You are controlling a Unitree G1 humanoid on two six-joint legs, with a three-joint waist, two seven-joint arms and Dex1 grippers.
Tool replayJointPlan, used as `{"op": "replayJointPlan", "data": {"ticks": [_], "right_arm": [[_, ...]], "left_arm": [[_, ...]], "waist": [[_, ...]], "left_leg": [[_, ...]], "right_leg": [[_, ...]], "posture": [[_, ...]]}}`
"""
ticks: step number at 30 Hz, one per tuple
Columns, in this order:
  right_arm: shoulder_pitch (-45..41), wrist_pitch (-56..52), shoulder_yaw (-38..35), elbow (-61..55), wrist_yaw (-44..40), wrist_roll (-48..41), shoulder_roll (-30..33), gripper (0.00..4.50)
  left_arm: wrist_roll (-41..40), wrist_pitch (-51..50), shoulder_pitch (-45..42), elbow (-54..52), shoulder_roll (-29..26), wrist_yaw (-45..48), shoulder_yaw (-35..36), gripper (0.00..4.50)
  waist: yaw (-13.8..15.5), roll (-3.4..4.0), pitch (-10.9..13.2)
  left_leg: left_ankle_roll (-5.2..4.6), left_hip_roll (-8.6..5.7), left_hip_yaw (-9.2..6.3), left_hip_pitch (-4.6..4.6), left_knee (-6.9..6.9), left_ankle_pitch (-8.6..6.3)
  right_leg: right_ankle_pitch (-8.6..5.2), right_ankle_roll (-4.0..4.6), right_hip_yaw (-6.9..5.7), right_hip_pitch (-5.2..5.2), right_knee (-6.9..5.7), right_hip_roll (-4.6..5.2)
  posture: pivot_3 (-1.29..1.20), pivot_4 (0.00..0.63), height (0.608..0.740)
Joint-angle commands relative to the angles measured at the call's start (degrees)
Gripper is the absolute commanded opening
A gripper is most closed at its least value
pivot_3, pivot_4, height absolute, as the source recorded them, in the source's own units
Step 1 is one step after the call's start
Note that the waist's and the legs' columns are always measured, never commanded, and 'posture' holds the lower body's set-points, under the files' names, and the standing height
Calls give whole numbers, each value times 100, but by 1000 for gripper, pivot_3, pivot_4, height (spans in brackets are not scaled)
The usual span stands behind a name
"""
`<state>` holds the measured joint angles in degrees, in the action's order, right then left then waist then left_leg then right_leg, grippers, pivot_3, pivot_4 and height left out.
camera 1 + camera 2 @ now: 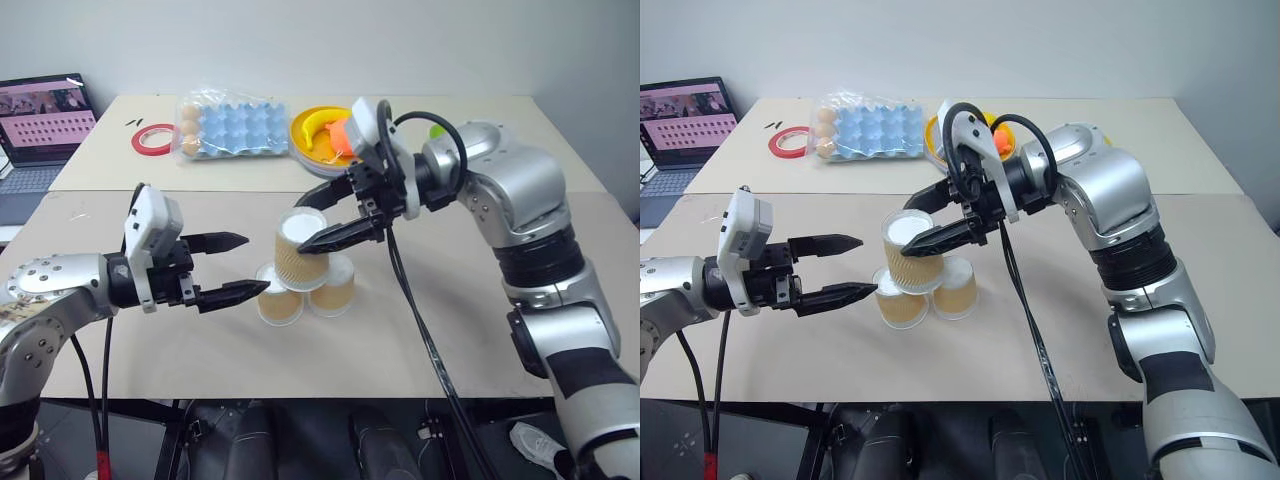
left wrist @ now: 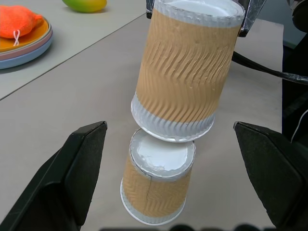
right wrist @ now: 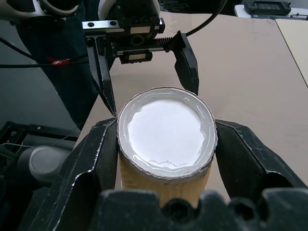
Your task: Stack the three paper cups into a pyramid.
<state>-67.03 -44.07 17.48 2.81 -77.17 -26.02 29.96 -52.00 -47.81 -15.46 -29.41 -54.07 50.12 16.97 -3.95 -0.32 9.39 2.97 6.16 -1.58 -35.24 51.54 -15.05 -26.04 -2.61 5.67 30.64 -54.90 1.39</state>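
Gripping the upper cup [image 1: 299, 247] upside down, white base up, the right gripper [image 1: 326, 215] has its two black fingers clamped on the ribbed sides — that cup sits over the two lower cups [image 1: 305, 291], its rim at their upturned bases, though contact can't be confirmed. Those two stand upside down, side by side on the beige table [image 1: 200, 350]. Just left of the lower pair, the left gripper [image 1: 233, 267] hangs with its fingers spread wide and empty — nothing between them.
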Motion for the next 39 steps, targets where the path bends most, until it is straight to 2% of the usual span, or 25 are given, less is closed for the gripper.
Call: {"op": "replayJointPlan", "data": {"ticks": [1, 4, 7, 13, 17, 19, 21, 23, 28, 30, 32, 36, 39], "right_arm": [[-101, 215, -129, -98, -9, 19, -12, 3702], [-78, 278, -203, -109, 82, 48, -23, 4442], [-137, 180, -520, -134, 42, -159, 135, 4442], [-270, -585, -1615, -621, -296, -1348, 808, 4442], [-386, -1351, -2539, -517, 273, -2157, 1054, 4442], [-175, -1439, -2766, -409, 1099, -1866, 1121, 4442], [490, -1215, -2445, -527, 1965, -954, 1290, 4442], [1059, -1039, -2310, -582, 2608, -458, 1315, 4442], [2097, -418, -1974, -116, 4247, 917, 1145, 4442], [2186, -337, -2086, 166, 4904, 1185, 885, 4442], [2328, -245, -2243, 453, 5593, 1426, 546, 4442], [2657, 146, -2413, 476, 6461, 1740, -14, 4442], [2938, 413, -2505, 296, 6862, 1870, -327, 4442]], "left_arm": [[-87, 67, -40, -164, -24, -33, 138, 4500], [-74, 72, -64, -149, -15, -54, 113, 4500], [-71, 75, -78, -130, 15, -72, 68, 4500], [-62, 84, -85, -121, 46, -112, 55, 4500], [-106, 55, 29, -62, 167, -351, 266, 4500], [-146, 13, 97, 64, 366, -777, 580, 4500], [-345, -86, 156, 36, 599, -1296, 972, 4500], [-623, -207, 194, -119, 733, -1694, 1245, 4500], [-1505, -510, 422, -274, 726, -2371, 1961, 4500], [-1083, -361, 412, -112, 769, -2681, 1883, 4500], [-554, -95, 168, 127, 1068, -3350, 1656, 4500], [1379, 807, -37, 613, 1912, -4829, 805, 4500], [2376, 1583, -12, 1030, 2704, -5647, 546, 4500]], "waist": [[0, 0, 0], [0, 0, 0], [0, 0, 0], [42, 0, 5], [32, 2, 6], [14, 1, 5], [-13, -2, 1], [-2, -50, -15], [14, -38, -2], [12, -37, -1], [13, -36, -1], [18, -31, -4], [20, -31, -4]], "left_leg": [[0, 0, 0, 0, 0, 0], [0, 0, 0, 0, 0, 0], [0, 0, 0, 0, 0, 0], [0, -2, 0, -3, 1, 0], [0, -1, 0, -1, 0, 0], [0, 0, 0, 4, 0, 0], [0, 2, -1, 8, -1, 0], [0, 2, -1, 26, -12, 0], [0, -5, 5, -5, -12, 1], [0, -6, 5, -5, -15, 0], [0, -6, 4, -5, -14, 1], [-1, -6, 1, 2, 17, 1], [0, -7, 1, -9, 31, 0]], "right_leg": [[0, 0, 0, 0, 0, 0], [0, 0, 0, 1, 0, 0], [0, 0, 0, 1, 0, 0], [0, 0, -1, -2, 1, 2], [0, 1, -1, -1, -2, 1], [-1, 2, 0, -4, -1, 1], [-1, 4, -1, -6, -2, -1], [-7, 10, -1, -22, 1, 0], [-5, 6, 12, 10, -4, 7], [-6, 5, 11, 10, -6, 8], [-6, 5, 11, 16, -13, 6], [-6, 5, 10, 2, -34, 1], [-5, 1, 12, 3, -38, 3]], "posture": [[0, 150, 645], [0, 150, 645], [0, 150, 645], [0, 150, 645], [0, 150, 645], [0, 150, 645], [0, 150, 645], [0, 150, 645], [0, 150, 645], [0, 150, 645], [0, 150, 645], [0, 150, 645], [0, 150, 645]]}}
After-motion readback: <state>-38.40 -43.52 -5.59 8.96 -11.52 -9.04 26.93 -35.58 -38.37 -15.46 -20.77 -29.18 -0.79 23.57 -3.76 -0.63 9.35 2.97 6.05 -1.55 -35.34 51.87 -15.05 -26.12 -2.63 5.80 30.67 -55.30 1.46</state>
